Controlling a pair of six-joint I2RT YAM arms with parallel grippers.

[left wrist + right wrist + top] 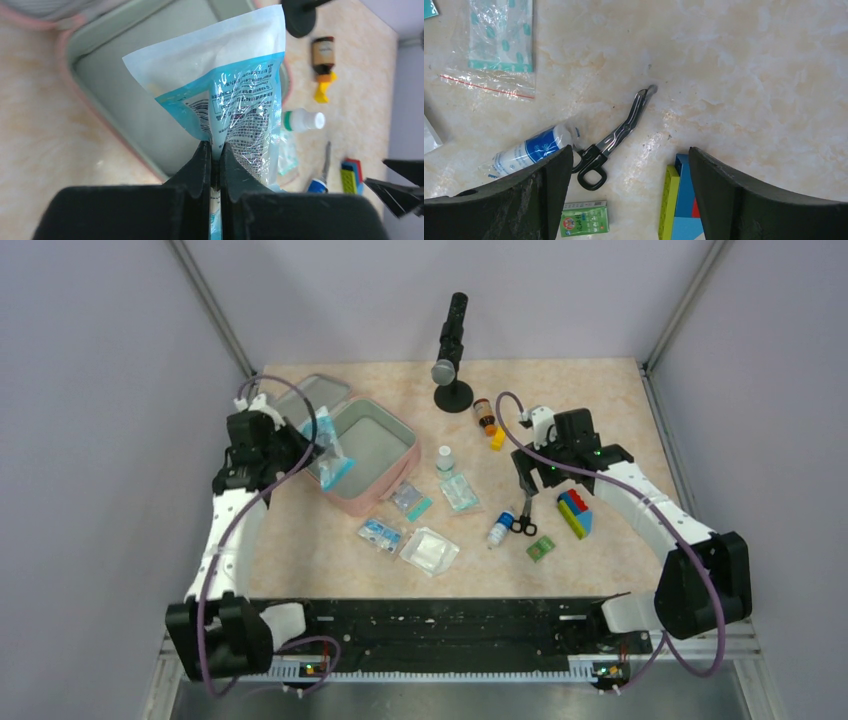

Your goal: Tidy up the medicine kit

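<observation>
Left hand (214,147) pinches blue-and-white plastic pouch (240,100) over open pink zip case (352,505), far-left corner of counter (610,410); right hand (626,152) spread above black-handled scissors (616,137).

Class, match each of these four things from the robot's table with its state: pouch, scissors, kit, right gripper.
Things:
1. pouch
2. scissors
3. kit
4. right gripper

States:
A. pink, lid open
B. clamped in the left gripper
C. lying flat beside a white and blue bottle
D. jaws wide, holding nothing

Pairs: 1-B, 2-C, 3-A, 4-D
</observation>
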